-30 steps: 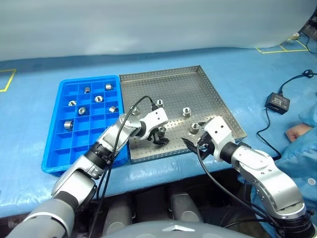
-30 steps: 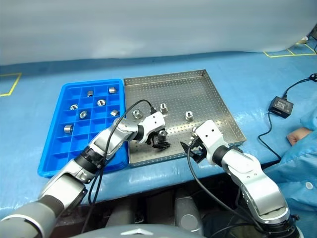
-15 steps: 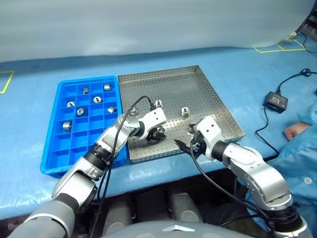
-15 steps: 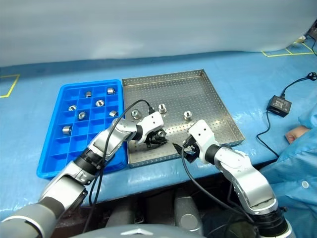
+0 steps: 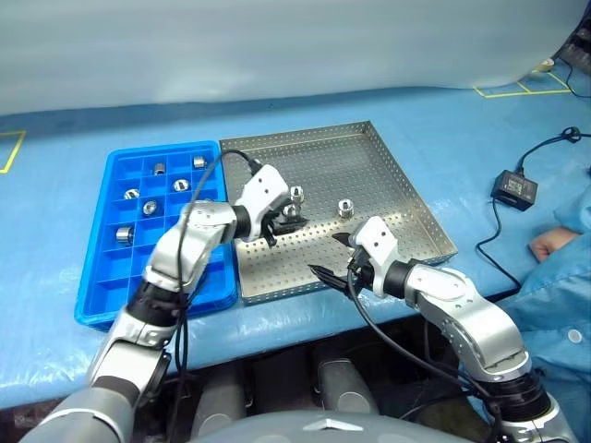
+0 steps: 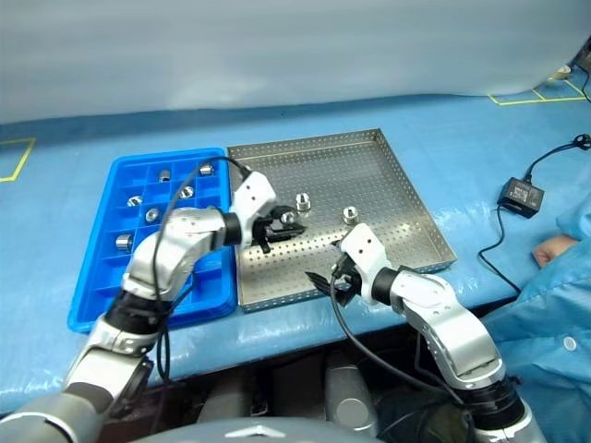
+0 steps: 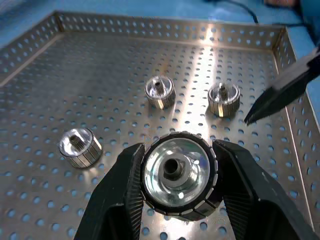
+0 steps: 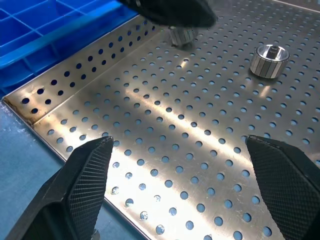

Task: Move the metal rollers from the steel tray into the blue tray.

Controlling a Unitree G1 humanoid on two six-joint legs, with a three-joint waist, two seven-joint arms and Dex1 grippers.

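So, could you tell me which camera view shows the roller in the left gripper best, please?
The left wrist view: the held roller faces the camera, clamped between both fingers of the left gripper, central hole plain. In the left and right eye views it is a small glint at the fingertips; in the right wrist view the gripper mostly hides it.

Left gripper (image 7: 176,175), jaws now clamped on a metal roller (image 7: 177,172), up off the steel tray (image 7: 90,80).

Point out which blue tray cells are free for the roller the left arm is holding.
The blue tray has its near rows, toward the robot, and left column bare. Seven rollers crowd its far half. The left gripper grips a roller above the steel tray.
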